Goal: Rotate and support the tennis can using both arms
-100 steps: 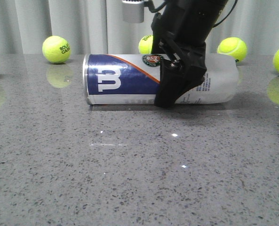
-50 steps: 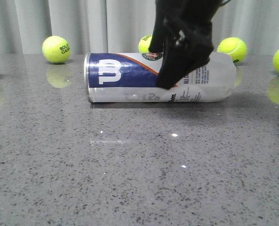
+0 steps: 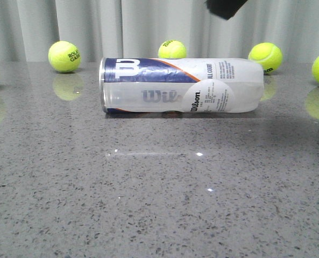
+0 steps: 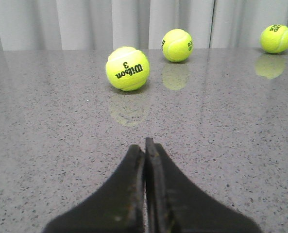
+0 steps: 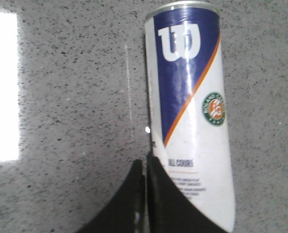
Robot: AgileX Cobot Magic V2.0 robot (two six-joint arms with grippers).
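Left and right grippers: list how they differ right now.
The left gripper points over bare table toward loose tennis balls, with no can in its view. The right gripper hangs above the tennis can, which lies on its side. Both have their fingers pressed shut and hold nothing.

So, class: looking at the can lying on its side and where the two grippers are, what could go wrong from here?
1. The tennis can lies unsupported on the smooth table; neither arm touches it, so it may roll.
2. The right gripper is shut above it; coming down like that, it could push the can rather than grasp it.
3. The left gripper, also shut, faces loose tennis balls, not the can.
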